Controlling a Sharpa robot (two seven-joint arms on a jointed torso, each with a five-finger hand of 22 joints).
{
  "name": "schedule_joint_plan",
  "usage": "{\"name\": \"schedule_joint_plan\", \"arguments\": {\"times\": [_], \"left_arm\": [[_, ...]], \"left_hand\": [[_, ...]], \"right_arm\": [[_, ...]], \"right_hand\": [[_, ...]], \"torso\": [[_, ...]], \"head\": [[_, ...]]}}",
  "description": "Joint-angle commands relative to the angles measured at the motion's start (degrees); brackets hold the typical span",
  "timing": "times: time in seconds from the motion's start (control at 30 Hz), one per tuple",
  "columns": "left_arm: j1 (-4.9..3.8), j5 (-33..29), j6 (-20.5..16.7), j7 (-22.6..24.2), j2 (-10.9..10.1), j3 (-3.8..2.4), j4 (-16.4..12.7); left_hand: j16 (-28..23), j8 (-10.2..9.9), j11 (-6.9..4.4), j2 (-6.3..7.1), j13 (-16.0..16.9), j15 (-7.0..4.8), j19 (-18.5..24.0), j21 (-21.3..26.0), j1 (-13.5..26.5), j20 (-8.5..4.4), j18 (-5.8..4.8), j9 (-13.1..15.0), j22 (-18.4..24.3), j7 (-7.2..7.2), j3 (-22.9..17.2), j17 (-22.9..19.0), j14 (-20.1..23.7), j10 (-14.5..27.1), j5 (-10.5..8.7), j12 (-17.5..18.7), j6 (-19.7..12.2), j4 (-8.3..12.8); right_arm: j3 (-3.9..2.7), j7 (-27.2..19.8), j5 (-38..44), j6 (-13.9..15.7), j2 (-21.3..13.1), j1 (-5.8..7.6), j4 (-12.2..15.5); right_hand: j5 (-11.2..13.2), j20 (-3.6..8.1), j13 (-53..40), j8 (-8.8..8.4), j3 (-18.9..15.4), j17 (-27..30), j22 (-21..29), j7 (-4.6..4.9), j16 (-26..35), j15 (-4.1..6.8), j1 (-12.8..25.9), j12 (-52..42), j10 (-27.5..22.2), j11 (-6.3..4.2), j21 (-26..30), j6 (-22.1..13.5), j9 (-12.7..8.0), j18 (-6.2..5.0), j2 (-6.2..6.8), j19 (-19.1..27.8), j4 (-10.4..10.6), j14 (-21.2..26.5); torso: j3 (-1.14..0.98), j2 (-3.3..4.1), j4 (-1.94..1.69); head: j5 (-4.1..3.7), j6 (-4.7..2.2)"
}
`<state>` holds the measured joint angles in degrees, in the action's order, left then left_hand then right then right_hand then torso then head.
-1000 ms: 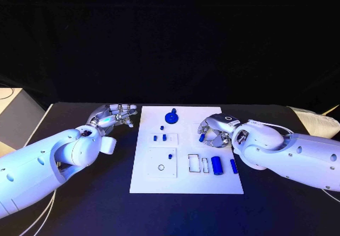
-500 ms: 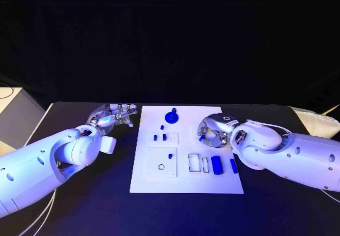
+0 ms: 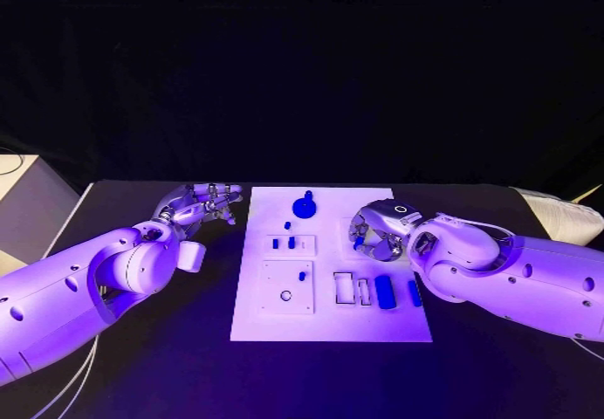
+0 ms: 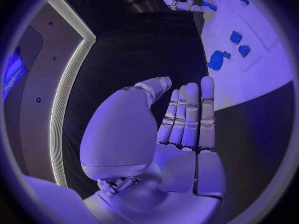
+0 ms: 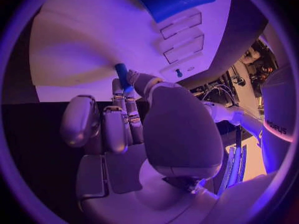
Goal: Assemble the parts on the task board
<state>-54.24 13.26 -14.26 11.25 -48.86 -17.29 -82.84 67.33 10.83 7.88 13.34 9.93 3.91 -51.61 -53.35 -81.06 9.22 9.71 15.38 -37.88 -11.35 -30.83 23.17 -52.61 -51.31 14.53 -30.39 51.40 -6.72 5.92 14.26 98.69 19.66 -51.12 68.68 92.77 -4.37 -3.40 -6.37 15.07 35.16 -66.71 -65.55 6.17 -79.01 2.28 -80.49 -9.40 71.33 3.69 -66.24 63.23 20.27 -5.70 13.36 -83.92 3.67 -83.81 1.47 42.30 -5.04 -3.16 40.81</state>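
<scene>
Judging by the board (image 3: 330, 327), the work is partly done. Small pegs (image 3: 291, 242) stand upright in its left-centre block, one peg (image 3: 302, 276) stands in the square plate below them above an unfilled round hole (image 3: 285, 296), and a knob (image 3: 304, 208) sits near the far edge. To the right of that plate lie two rectangular slots (image 3: 344, 289) that look unfilled, with a thick cylinder (image 3: 384, 291) and a slim bar (image 3: 415, 292) lying loose just beside them, so several parts seem left to seat. The left hand (image 3: 202, 204) hovers off the board's far-left corner, above the table (image 3: 176, 367); in its wrist view the fingers (image 4: 190, 115) are straight, side by side, holding nothing and touching nothing. The right hand (image 3: 375, 237) is over the board's right half, beyond the slots, its fingers curled in and pinching a small blue part (image 5: 121, 75) at the tips. The part is off the board's surface as far as I can tell.
</scene>
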Motion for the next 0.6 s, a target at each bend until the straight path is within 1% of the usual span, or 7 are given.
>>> {"name": "schedule_joint_plan", "arguments": {"times": [0.03, 0.23, 0.27, 0.33, 0.43, 0.5, 0.6], "left_arm": [[0.0, 0.19, 0.44, 0.08, 0.1, -0.03, -0.08], [0.01, 0.19, 0.57, -0.07, 0.19, -0.03, -0.08], [0.01, 0.2, 0.59, -0.09, 0.21, -0.03, -0.08], [0.01, 0.2, 0.59, -0.15, 0.27, -0.03, -0.07], [0.01, 0.21, 0.63, -0.2, 0.49, -0.03, -0.03], [0.01, 0.21, 0.67, -0.2, 0.65, -0.03, -0.05], [0.01, 0.21, 0.64, -0.18, 0.77, -0.03, -0.06]], "left_hand": [[-0.3, -0.08, 0.06, -0.53, -0.08, -0.05, -0.39, 0.28, -0.24, -0.07, 0.91, -0.09, 0.09, -0.31, 0.19, -0.1, -0.38, 0.37, 0.02, -0.24, 0.09, -0.05], [-0.32, -0.07, 0.05, -0.63, -0.1, -0.06, -0.46, 0.4, -0.24, -0.08, 0.91, -0.11, 0.19, -0.3, 0.21, -0.13, -0.42, 0.41, 0.02, -0.29, 0.1, -0.2], [-0.32, -0.07, 0.05, -0.63, -0.1, -0.06, -0.46, 0.4, -0.24, -0.08, 0.91, -0.11, 0.19, -0.3, 0.21, -0.13, -0.42, 0.41, 0.02, -0.29, 0.1, -0.2], [-0.32, -0.07, 0.05, -0.63, -0.1, -0.06, -0.46, 0.4, -0.24, -0.08, 0.91, -0.11, 0.19, -0.3, 0.21, -0.13, -0.42, 0.41, 0.02, -0.29, 0.1, -0.2], [-0.32, -0.07, 0.05, -0.63, -0.1, -0.06, -0.46, 0.4, -0.24, -0.08, 0.91, -0.11, 0.19, -0.3, 0.21, -0.13, -0.42, 0.41, 0.02, -0.29, 0.1, -0.2], [-0.32, -0.07, 0.05, -0.63, -0.1, -0.06, -0.46, 0.4, -0.24, -0.08, 0.91, -0.11, 0.19, -0.3, 0.21, -0.13, -0.42, 0.41, 0.02, -0.29, 0.1, -0.2], [-0.34, -0.08, 0.05, -0.66, -0.11, -0.05, -0.5, 0.46, -0.23, -0.08, 0.91, -0.12, 0.23, -0.31, 0.23, -0.15, -0.42, 0.44, 0.02, -0.31, 0.09, -0.28]], "right_arm": [[0.0, 0.6, 2.19, 1.99, 0.05, -0.1, 0.45], [0.0, 0.52, 2.9, 3.43, -0.08, -0.13, 1.03], [0.0, 0.51, 2.96, 3.59, -0.16, -0.13, 1.27], [-0.03, 0.48, 3.02, 3.85, -0.45, -0.13, 2.04], [-0.37, 0.45, 1.78, 4.41, -1.19, -0.13, 3.83], [-0.65, 0.4, 0.84, 4.83, -1.71, -0.12, 5.17], [-0.96, 0.33, -1.34, 5.22, -2.33, -0.03, 7.48]], "right_hand": [[1.38, 0.29, -4.59, 0.04, 3.3, 0.05, -0.13, 0.4, -0.24, 0.08, -1.86, -0.51, 1.6, -1.38, -0.38, -0.07, 0.23, 0.38, -2.64, 0.11, -3.06, -2.07], [1.42, 0.29, -4.8, 0.13, 3.46, -0.01, -0.33, 0.49, -0.29, 0.09, -1.91, -0.6, 1.71, -1.36, -0.55, 0.04, 0.34, 0.41, -2.65, 0.07, -3.3, -2.07], [1.41, 0.29, -4.84, 0.15, 3.47, -0.02, -0.38, 0.5, -0.3, 0.09, -1.9, -0.62, 1.73, -1.36, -0.6, 0.07, 0.36, 0.42, -2.63, 0.06, -3.34, -2.07], [1.4, 0.29, -4.89, 0.18, 3.49, -0.07, -0.4, 0.52, -0.33, 0.09, -1.89, -0.64, 1.76, -1.35, -0.61, 0.11, 0.39, 0.42, -2.58, 0.06, -3.42, -2.08], [1.38, 0.29, -4.95, 0.2, 3.51, -0.09, -0.46, 0.52, -0.34, 0.08, -1.88, -0.66, 1.79, -1.34, -0.67, 0.15, 0.42, 0.43, -2.53, 0.04, -3.48, -2.09], [1.32, 0.28, -5.01, 0.23, 3.54, -0.08, -0.5, 0.53, -0.35, 0.08, -1.87, -0.68, 1.82, -1.34, -0.7, 0.19, 0.45, 0.44, -2.49, 0.03, -3.56, -2.09], [1.3, 0.28, -5.03, 0.23, 3.56, -0.11, -0.54, 0.53, -0.36, 0.08, -1.87, -0.69, 1.82, -1.34, -0.74, 0.2, 0.46, 0.44, -2.47, 0.02, -3.59, -2.09]], "torso": [[0.01, 0.01, -0.02], [0.1, -0.05, 0.02], [0.14, -0.05, 0.0], [0.13, -0.06, 0.0], [0.06, -0.04, -0.13], [0.09, -0.08, -0.14], [0.14, -0.08, 0.02]], "head": [[-0.02, -0.06], [-0.08, -0.24], [0.05, -0.31], [0.07, -0.25], [0.14, -0.23], [0.22, -0.26], [0.63, -0.26]]}}
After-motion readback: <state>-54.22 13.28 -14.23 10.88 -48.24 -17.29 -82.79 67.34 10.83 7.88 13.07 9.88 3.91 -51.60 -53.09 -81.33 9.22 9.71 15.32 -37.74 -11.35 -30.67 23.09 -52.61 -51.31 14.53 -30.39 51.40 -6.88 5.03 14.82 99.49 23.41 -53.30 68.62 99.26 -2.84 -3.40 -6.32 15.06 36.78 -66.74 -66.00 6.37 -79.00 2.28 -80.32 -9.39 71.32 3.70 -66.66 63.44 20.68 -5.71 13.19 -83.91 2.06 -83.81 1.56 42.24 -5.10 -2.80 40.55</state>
